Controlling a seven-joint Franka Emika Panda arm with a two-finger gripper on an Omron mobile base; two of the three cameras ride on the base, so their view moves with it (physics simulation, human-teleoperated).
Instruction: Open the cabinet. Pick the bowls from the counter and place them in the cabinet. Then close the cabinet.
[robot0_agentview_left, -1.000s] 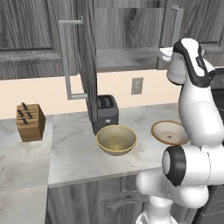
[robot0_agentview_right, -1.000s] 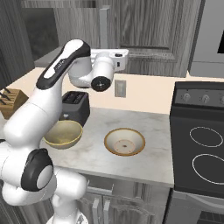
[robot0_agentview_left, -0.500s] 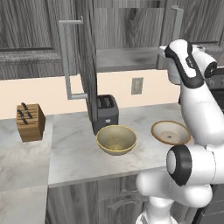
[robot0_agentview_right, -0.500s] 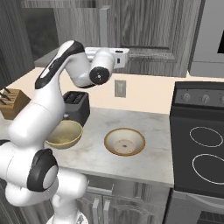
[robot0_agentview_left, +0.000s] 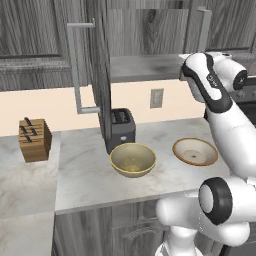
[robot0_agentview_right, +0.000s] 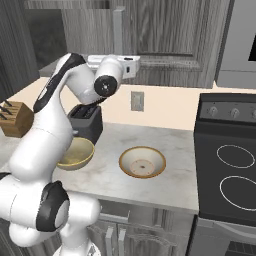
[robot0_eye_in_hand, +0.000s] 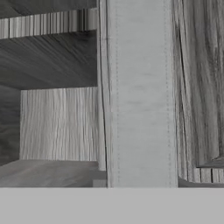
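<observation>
The cabinet (robot0_agentview_left: 145, 67) has its left door (robot0_agentview_left: 100, 75) swung open, showing the grey shelf, while the right door is closed. My gripper (robot0_agentview_right: 120, 58) is up at the lower end of the right door's vertical bar handle (robot0_agentview_right: 118, 30). That handle (robot0_eye_in_hand: 140, 96) runs down the middle of the hand view from very close, and my fingers are hidden there. The olive-yellow bowl (robot0_agentview_left: 132, 160) (robot0_agentview_right: 75, 152) and the wider tan-rimmed bowl (robot0_agentview_left: 195, 151) (robot0_agentview_right: 142, 162) both sit on the counter (robot0_agentview_left: 85, 175) (robot0_agentview_right: 175, 170), well below the hand.
A dark toaster (robot0_agentview_left: 121, 129) (robot0_agentview_right: 86, 120) stands behind the olive-yellow bowl, under the open door. A wooden knife block (robot0_agentview_left: 34, 140) (robot0_agentview_right: 12, 119) is at the far left. A black stovetop (robot0_agentview_right: 230, 170) adjoins the counter on the right.
The upper arm has swung and the hand has eased slightly up toward the right door's handle. Both bowls and the doors have stayed put.
</observation>
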